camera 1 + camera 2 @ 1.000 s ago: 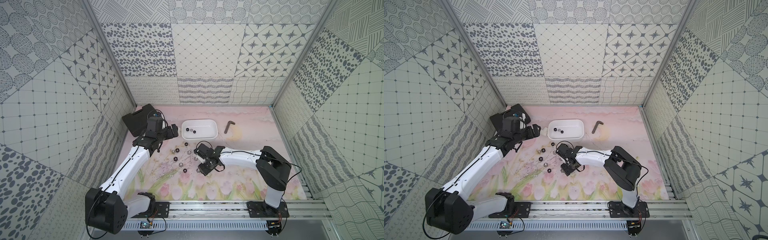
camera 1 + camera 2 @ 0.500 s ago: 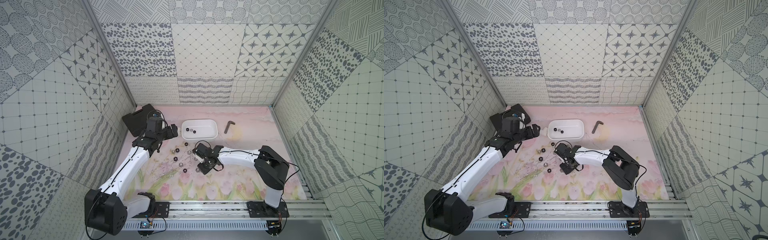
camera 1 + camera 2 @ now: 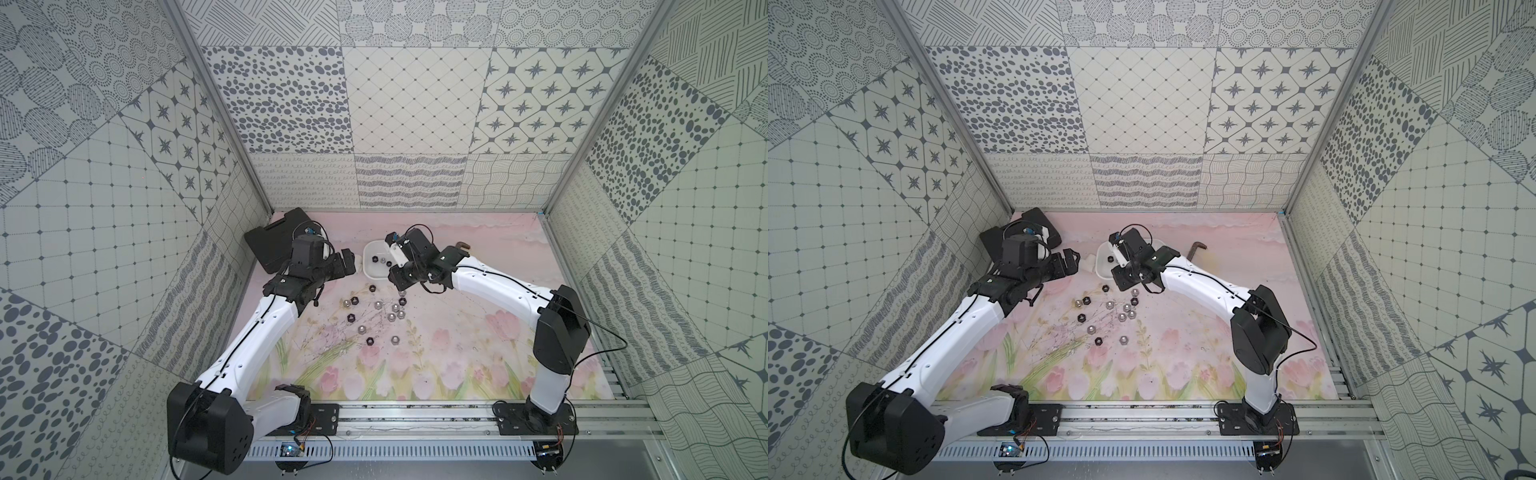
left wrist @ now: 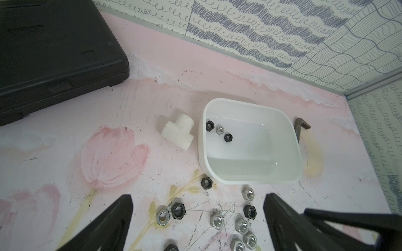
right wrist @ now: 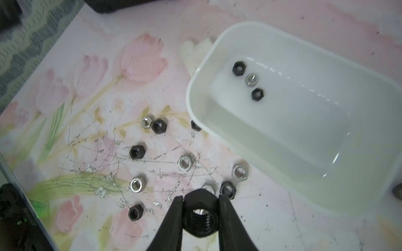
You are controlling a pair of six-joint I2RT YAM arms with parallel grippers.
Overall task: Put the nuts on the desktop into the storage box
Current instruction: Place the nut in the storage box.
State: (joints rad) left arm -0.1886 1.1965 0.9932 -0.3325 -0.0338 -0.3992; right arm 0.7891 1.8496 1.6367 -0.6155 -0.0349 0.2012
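Now, at the far left a black case (image 3: 266, 245) lies flat in the back corner of the table (image 3: 478, 332). Next comes the left pincer (image 4: 198, 196), hanging above the table with its jaws spread wide and nothing between them. Its wrist view looks past a white T-shaped fitting (image 4: 178, 134), which sits just beside the left end of the storage box (image 4: 261, 141).

The box rests on the table towards the back. Three nuts (image 4: 219, 129) already lie inside it, two black and one silver, bunched at the left end. In front of it, the loose nuts (image 5: 184, 163) are scattered over the printed tulips, black and silver mixed, the closest almost touching the near wall.

Further right, the right pincer (image 5: 200, 196) is nearly closed, its two fingers clamped on opposite flats of a black nut (image 5: 201, 219) whose threaded hole faces the wrist camera. This nut hangs over the scattered ones, not yet over the box. The box lies just beyond it, towards the back wall and slightly to the right, with a long side turned to the pincer. So the right arm is the nearer one, and a short carry forward over that near wall should bring the nut above the bare floor of the box.

At the far right, a dark hex key (image 4: 301, 126) lies beside the box's other end.
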